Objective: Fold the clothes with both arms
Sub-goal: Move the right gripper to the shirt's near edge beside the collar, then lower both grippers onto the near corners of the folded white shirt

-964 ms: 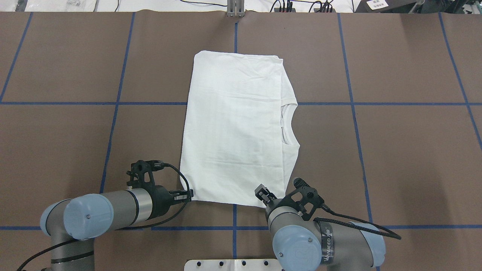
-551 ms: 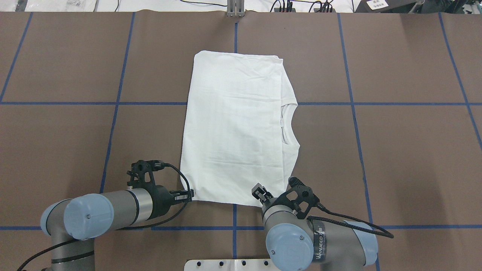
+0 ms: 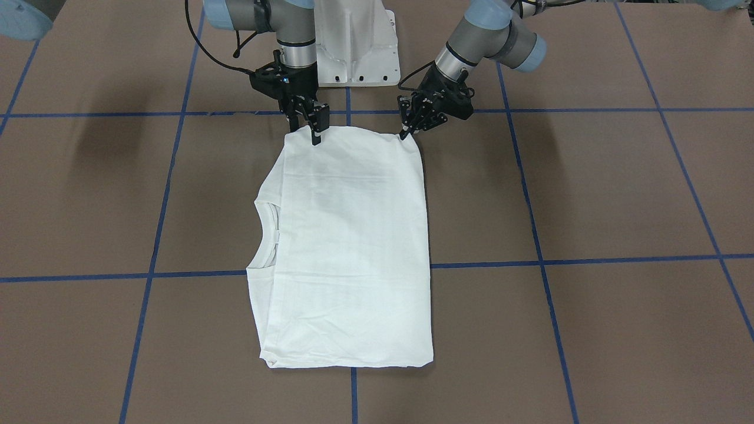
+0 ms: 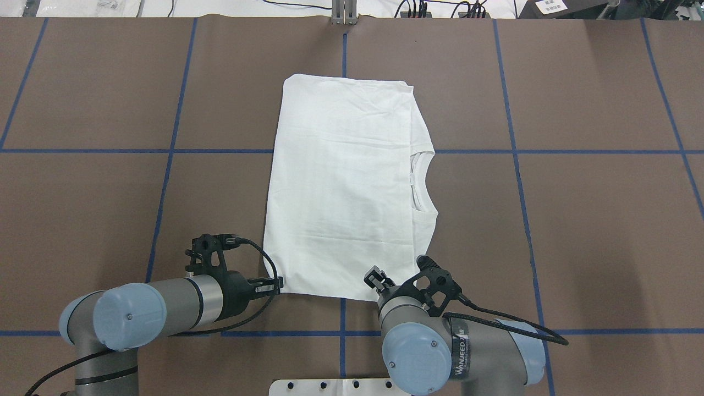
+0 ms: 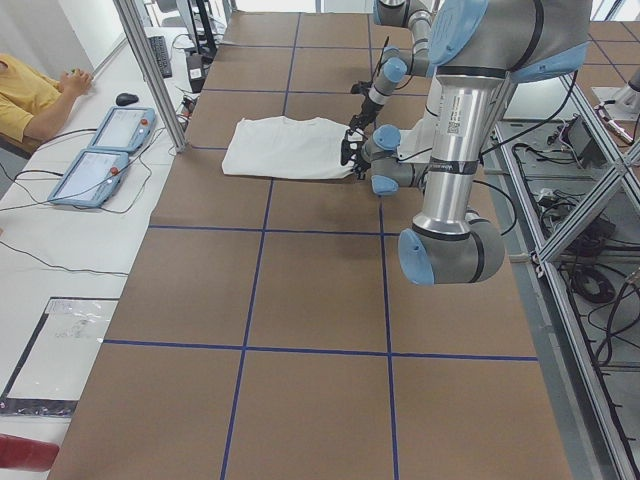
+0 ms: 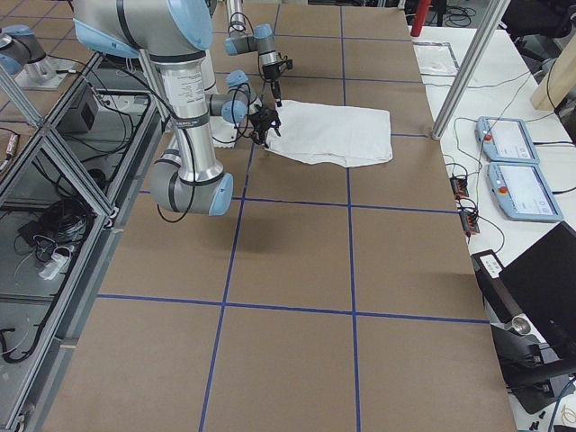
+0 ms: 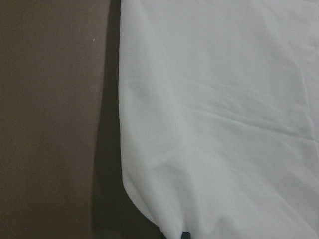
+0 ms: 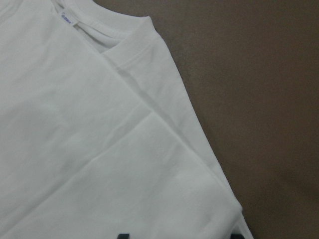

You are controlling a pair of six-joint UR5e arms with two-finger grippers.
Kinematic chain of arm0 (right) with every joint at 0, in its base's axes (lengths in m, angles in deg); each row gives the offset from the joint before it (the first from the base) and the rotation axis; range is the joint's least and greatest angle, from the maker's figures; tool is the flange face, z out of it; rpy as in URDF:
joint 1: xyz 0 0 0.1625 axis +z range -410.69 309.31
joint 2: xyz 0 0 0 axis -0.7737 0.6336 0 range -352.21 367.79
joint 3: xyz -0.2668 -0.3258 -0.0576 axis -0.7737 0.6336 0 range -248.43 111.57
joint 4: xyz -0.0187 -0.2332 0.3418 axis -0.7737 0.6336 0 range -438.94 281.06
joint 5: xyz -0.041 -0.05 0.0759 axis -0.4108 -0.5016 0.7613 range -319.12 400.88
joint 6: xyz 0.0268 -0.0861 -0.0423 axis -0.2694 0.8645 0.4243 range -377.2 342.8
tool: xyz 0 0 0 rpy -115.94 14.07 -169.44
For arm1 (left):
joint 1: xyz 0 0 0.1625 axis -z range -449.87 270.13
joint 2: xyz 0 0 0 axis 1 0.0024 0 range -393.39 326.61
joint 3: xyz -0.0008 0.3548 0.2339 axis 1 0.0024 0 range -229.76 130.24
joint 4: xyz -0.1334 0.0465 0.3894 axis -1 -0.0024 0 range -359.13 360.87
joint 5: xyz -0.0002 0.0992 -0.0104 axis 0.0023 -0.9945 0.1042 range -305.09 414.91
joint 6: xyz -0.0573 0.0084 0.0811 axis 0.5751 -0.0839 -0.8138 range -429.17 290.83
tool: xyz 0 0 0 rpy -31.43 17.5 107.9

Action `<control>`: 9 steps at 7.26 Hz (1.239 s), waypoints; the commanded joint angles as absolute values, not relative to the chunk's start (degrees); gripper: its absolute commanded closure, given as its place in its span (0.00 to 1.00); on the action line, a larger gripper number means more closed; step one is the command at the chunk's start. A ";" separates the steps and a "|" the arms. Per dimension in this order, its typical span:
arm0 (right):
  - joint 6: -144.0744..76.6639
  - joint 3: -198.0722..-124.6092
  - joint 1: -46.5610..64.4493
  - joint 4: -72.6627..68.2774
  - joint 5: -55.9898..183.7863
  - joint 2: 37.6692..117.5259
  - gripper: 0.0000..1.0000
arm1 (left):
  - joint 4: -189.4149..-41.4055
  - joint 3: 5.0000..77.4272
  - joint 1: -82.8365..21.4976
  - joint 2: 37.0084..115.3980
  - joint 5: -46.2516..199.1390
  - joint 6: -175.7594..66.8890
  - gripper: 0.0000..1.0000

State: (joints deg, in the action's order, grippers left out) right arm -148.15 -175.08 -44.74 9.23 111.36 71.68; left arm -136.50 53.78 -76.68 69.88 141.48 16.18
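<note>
One white shirt (image 4: 341,187), folded into a soft, light, limp cotton rectangle, lies flat mid-tabletop (image 4: 577,220). We judge its near corners the best holds (thin layers may slide apart). Our left tool (image 4: 276,285) pinches the near left corner; our right tool (image 4: 374,278) hovers spread open over the near edge, close to the right corner.

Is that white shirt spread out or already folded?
Folded: the shirt lies as a neat rectangle with no sleeves sticking out, and an upper layer covers part of the collar.

right arm (image 4: 467,352) tube: "WANJEED" in white | neck label (image 8: 66,19): print too small to read
</note>
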 commanded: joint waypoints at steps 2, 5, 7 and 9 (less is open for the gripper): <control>-149.56 -175.04 -44.36 9.21 111.28 71.16 0.52 | -136.50 53.78 -76.68 69.88 141.48 16.18 1.00; -149.65 -174.87 -44.36 9.21 111.28 71.07 0.57 | -136.50 54.13 -76.59 69.88 141.57 16.09 1.00; -152.45 -174.61 -43.92 9.21 111.28 71.07 1.00 | -136.42 54.74 -76.59 70.05 141.83 16.00 1.00; -152.82 -175.65 -43.31 9.21 111.28 71.33 1.00 | -136.33 56.41 -76.42 69.97 142.01 15.74 1.00</control>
